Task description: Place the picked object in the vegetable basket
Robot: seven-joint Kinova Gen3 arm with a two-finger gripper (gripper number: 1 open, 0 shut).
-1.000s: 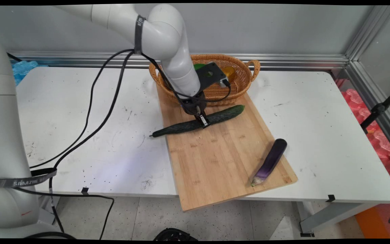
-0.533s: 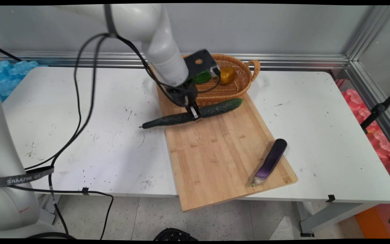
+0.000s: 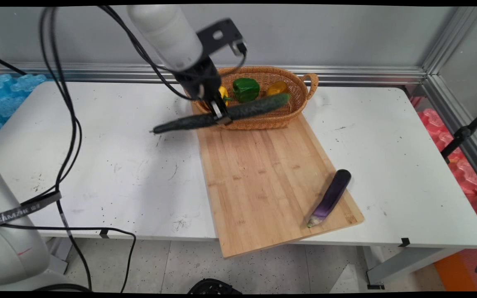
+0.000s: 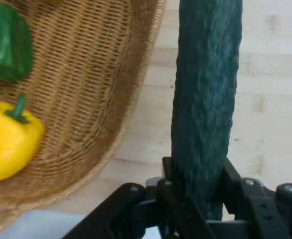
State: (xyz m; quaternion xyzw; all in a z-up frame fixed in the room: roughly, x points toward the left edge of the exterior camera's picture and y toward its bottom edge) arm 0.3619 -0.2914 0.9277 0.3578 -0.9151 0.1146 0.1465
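Observation:
My gripper [image 3: 220, 116] is shut on a long dark green cucumber [image 3: 246, 109] near its middle and holds it in the air, level, in front of the wicker basket [image 3: 304, 93]. The cucumber's thin end sticks out left over the white table. In the hand view the cucumber [image 4: 205, 94] runs up between my gripper's [image 4: 198, 191] fingers, with the wooden cutting board [image 4: 280, 99] below it. The basket [image 4: 91, 89] holds a green pepper [image 4: 6, 42] and a yellow pepper [image 4: 9, 142]; in the main view the green pepper [image 3: 246, 89] sits mid-basket.
A wooden cutting board [image 3: 263, 182] lies across the table's middle and overhangs the near edge. A purple eggplant [image 3: 331, 196] rests at its right front corner. An orange-yellow item [image 3: 277, 88] lies in the basket's right part. Black cables [image 3: 68, 116] hang at the left.
The gripper has lifted the cucumber off the cutting board and carried it up and to the left, toward the basket's front. The eggplant has not moved.

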